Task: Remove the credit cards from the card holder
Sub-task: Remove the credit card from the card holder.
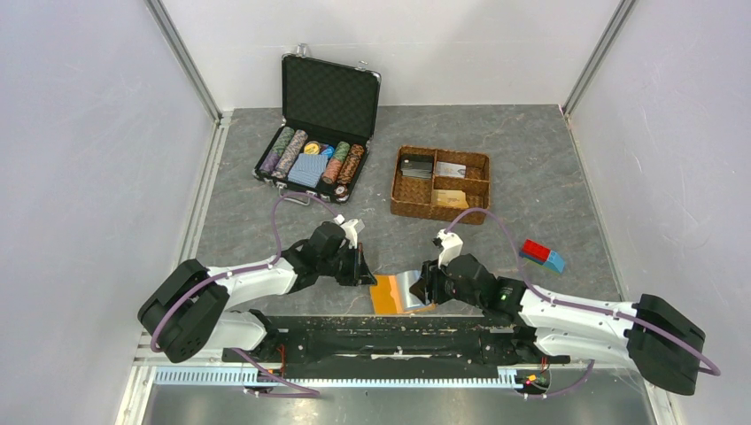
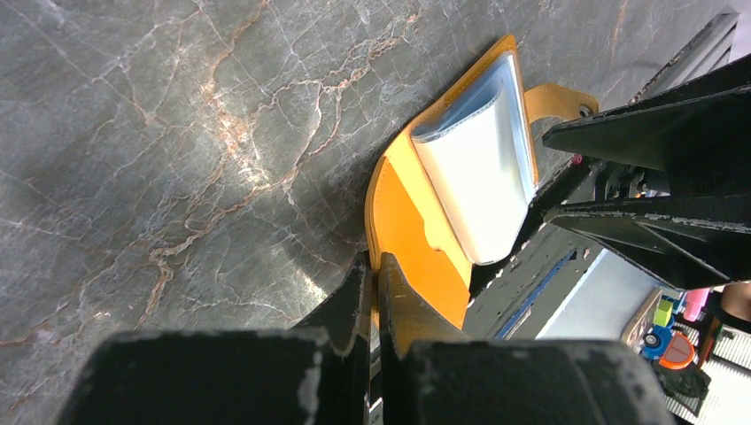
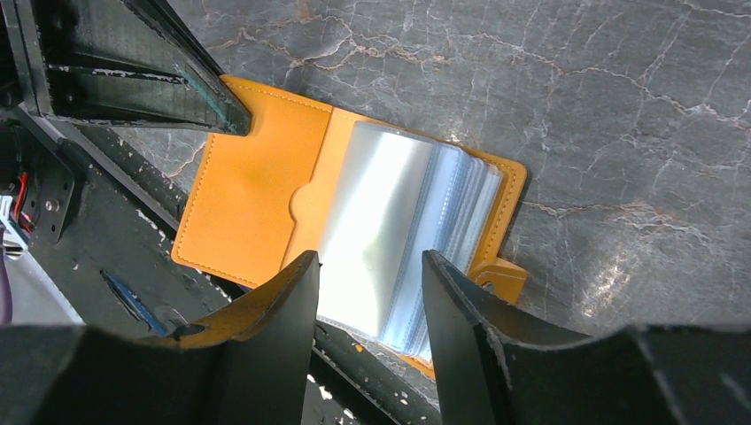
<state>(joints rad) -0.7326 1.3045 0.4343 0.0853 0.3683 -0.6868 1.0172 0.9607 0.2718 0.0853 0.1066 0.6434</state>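
Observation:
The card holder [image 1: 390,294] lies open on the table at the near edge, its orange cover to the left and its pale clear sleeves [image 1: 410,288] fanned up. My left gripper [image 1: 365,268] is shut on the edge of the orange cover [image 2: 416,221]. My right gripper [image 1: 428,285] is open, its jaws partly apart over the near end of the sleeves [image 3: 398,212] and not touching them. No credit card shows in the sleeves. A tan-yellow card [image 1: 449,199] and a pale card [image 1: 450,169] lie in the basket.
The brown woven divided basket [image 1: 440,213] stands behind the holder. A black hard-shell case [image 1: 329,93] with poker chips and a blue card stack [image 1: 307,168] stands open at the back left. A red-and-blue block [image 1: 542,255] lies to the right. The black base rail [image 1: 381,332] runs along the near edge.

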